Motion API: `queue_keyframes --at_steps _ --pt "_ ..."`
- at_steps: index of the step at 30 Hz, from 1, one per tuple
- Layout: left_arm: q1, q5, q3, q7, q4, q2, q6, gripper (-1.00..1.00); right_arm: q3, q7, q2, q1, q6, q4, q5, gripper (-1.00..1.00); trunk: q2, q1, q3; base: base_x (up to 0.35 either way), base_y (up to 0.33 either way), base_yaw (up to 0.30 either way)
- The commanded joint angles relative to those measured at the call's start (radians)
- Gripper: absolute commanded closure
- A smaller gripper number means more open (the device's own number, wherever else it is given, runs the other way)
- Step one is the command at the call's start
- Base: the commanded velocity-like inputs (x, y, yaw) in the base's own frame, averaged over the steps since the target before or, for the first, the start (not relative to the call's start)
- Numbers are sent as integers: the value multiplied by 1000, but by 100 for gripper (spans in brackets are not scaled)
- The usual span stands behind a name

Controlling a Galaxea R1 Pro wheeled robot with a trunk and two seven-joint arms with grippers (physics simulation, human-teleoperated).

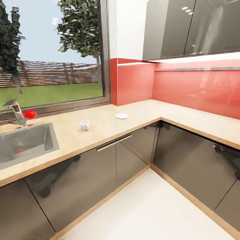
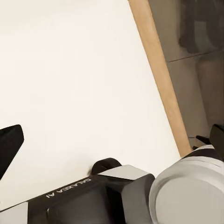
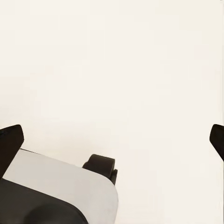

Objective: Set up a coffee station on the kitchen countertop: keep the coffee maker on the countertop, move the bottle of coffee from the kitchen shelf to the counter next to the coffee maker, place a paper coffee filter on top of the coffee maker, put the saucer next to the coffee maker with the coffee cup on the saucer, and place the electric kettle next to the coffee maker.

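Both claws hang released over pale floor (image 3: 112,70), fingertips (image 2: 9,140) wide apart; from the head, cup (image 1: 84,125) and saucer (image 1: 122,116) sit apart on the surface (image 1: 100,130).

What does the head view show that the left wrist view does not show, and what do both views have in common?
The head view alone has the countertop with the coffee cup and, apart from it, the saucer, plus the sink, faucet and window. The left wrist view alone has the left hand, its two dark fingertips wide apart with nothing between them, and the robot's base below. Both include the pale floor and the wooden strip under the dark cabinet fronts.
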State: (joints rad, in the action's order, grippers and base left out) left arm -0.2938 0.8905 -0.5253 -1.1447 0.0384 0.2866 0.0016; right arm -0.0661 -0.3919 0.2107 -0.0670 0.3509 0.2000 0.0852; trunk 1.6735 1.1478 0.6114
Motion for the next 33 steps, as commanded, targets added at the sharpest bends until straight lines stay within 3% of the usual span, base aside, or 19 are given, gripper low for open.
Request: queue_keyframes --at_steps 1,33 --pt "-1 8 -8 -3 0 0 0 -100 -7 -4 0 -1 3 -1 9 -100 0 0 1 0 -245 98" --pt "-1 8 -9 -3 1 0 0 -100 -6 54 -1 -1 2 -1 8 -100 0 0 1 0 -297 97"
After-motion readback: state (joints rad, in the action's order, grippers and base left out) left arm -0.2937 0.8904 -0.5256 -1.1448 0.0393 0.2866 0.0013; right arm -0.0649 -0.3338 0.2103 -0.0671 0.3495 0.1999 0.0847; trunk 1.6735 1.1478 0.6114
